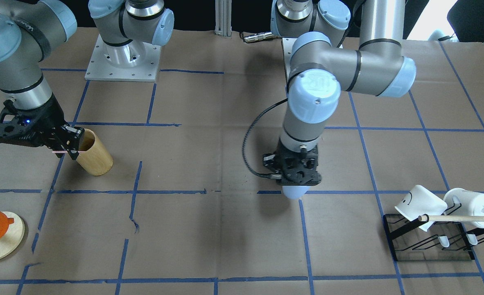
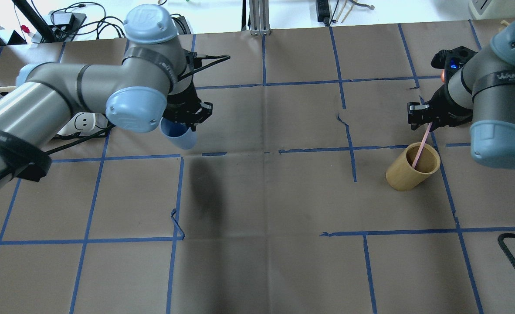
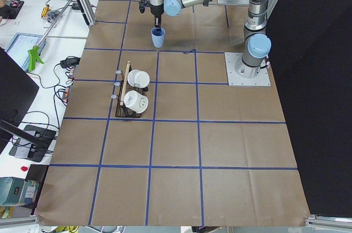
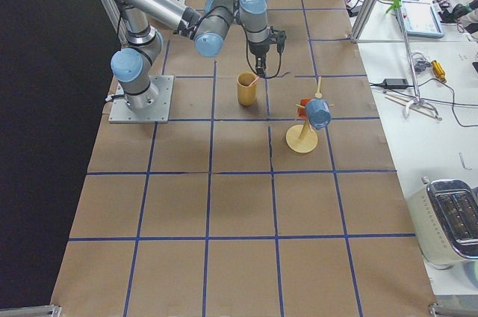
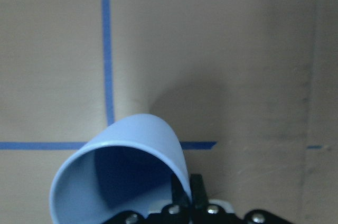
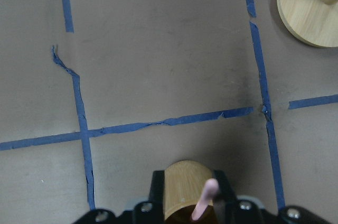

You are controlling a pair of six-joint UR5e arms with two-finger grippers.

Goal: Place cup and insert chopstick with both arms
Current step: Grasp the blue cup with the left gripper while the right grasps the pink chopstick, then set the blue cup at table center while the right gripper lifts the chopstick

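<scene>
Left gripper [image 2: 182, 121], well apart from the wooden cylinder [image 2: 412, 168], clamped on the rim of the cup [image 2: 181, 137] hanging beneath it. Right gripper [image 2: 427, 122] just above the cylinder, closing on the chopstick [image 2: 419, 150] — lower end inside the cylinder.

Paper-covered table [image 1: 225, 246] w/ blue tape grid [image 1: 306, 237] holds wood cylinder [image 1: 98, 159], mug rack [image 1: 430, 253], round wood stand [image 1: 9, 242].

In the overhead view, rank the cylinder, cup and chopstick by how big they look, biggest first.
1. cylinder
2. cup, partly hidden by the left arm
3. chopstick, thinnest by far
</scene>
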